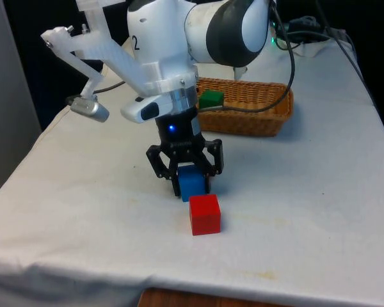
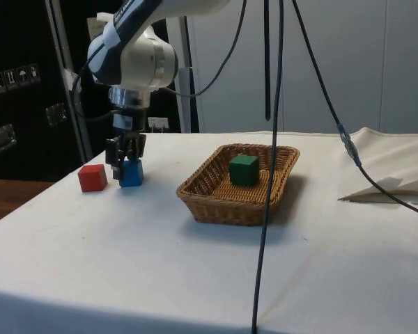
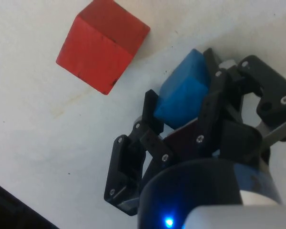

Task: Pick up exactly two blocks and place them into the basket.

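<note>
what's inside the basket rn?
One green block sits inside the wicker basket. The front view shows the arm covering part of the basket's interior, while the side view shows nothing else in it. The blue block and red block are on the cloth.

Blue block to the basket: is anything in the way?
Nothing visible blocks it. The gripper is shut on the blue block; bare cloth lies between it and the basket. The red block sits on the opposite side; the green block leaves room inside.
</note>
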Controlling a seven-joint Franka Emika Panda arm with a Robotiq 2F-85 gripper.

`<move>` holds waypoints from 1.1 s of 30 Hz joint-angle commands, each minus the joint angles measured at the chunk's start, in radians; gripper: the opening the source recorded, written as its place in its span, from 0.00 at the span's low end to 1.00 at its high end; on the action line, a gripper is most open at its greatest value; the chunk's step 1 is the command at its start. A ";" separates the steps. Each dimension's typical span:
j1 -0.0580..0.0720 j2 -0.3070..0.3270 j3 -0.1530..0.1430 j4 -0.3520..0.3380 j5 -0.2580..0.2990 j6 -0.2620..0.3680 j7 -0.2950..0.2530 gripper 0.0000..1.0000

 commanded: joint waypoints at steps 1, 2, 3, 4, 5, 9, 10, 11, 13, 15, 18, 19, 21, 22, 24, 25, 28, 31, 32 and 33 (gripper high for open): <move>-0.006 0.004 0.006 0.003 0.005 -0.004 -0.005 0.15; -0.006 0.004 0.005 0.003 0.006 -0.004 -0.006 0.15; -0.006 0.004 0.005 0.003 0.006 -0.004 -0.006 0.15; -0.006 0.004 0.005 0.003 0.007 -0.004 -0.006 0.15; -0.005 0.003 0.005 0.003 0.006 -0.004 -0.005 0.15; 0.009 -0.031 -0.011 -0.019 -0.004 -0.015 0.000 0.15; 0.012 -0.039 -0.014 -0.025 -0.005 -0.018 0.001 0.15; 0.015 -0.046 -0.018 -0.030 -0.006 -0.022 0.001 0.15; 0.022 -0.062 -0.023 -0.044 -0.009 -0.026 0.001 0.13; 0.029 -0.094 -0.024 -0.073 -0.019 -0.026 0.001 0.05; 0.035 -0.119 -0.025 -0.095 -0.026 -0.027 0.002 0.02; 0.037 -0.130 -0.026 -0.105 -0.030 -0.027 0.003 0.02; 0.042 -0.151 -0.027 -0.122 -0.038 -0.027 0.004 0.02; 0.044 -0.162 -0.027 -0.131 -0.043 -0.027 0.005 0.02; 0.050 -0.189 -0.028 -0.154 -0.052 -0.026 0.006 0.02; 0.042 -0.184 -0.021 -0.147 -0.047 -0.027 -0.001 0.02; 0.056 -0.211 -0.028 -0.173 -0.060 -0.023 0.006 0.02; 0.066 -0.241 -0.033 -0.193 -0.068 -0.026 0.006 0.02; 0.073 -0.262 -0.036 -0.210 -0.075 -0.028 0.006 0.02; 0.059 -0.240 -0.025 -0.189 -0.062 -0.027 -0.001 0.02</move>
